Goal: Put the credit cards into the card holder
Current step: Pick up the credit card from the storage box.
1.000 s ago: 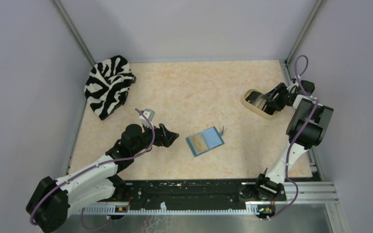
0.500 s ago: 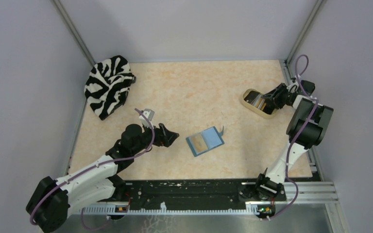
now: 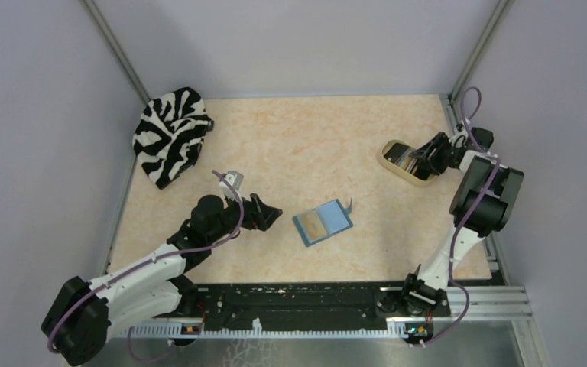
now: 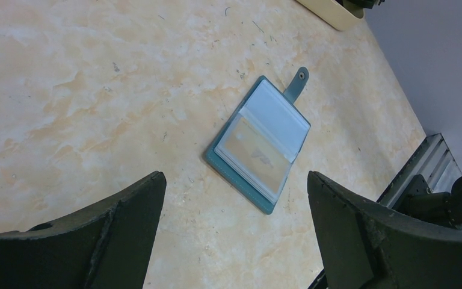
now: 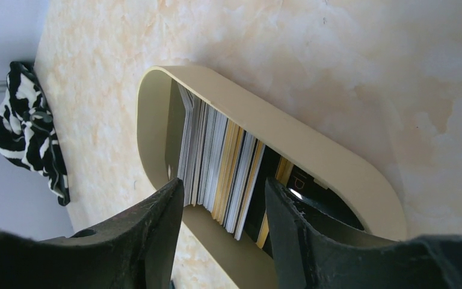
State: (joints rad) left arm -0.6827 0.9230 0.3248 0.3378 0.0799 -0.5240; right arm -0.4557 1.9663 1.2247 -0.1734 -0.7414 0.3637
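Observation:
The teal card holder (image 3: 322,222) lies open on the table centre, a tan card in its clear pocket; it also shows in the left wrist view (image 4: 258,144). My left gripper (image 3: 267,216) is open and empty, just left of the holder. Several credit cards (image 5: 225,165) stand on edge, packed in the beige oval tray (image 5: 313,150) at the right (image 3: 407,162). My right gripper (image 5: 225,183) is open, its fingers straddling the stack of cards at the tray, holding nothing.
A zebra-striped cloth (image 3: 170,134) lies bunched in the back left corner, also in the right wrist view (image 5: 30,129). A black rail (image 3: 306,298) runs along the near edge. Walls and metal posts close the sides.
My right gripper has shifted slightly along the tray's right end. The left arm and the card holder have not moved.

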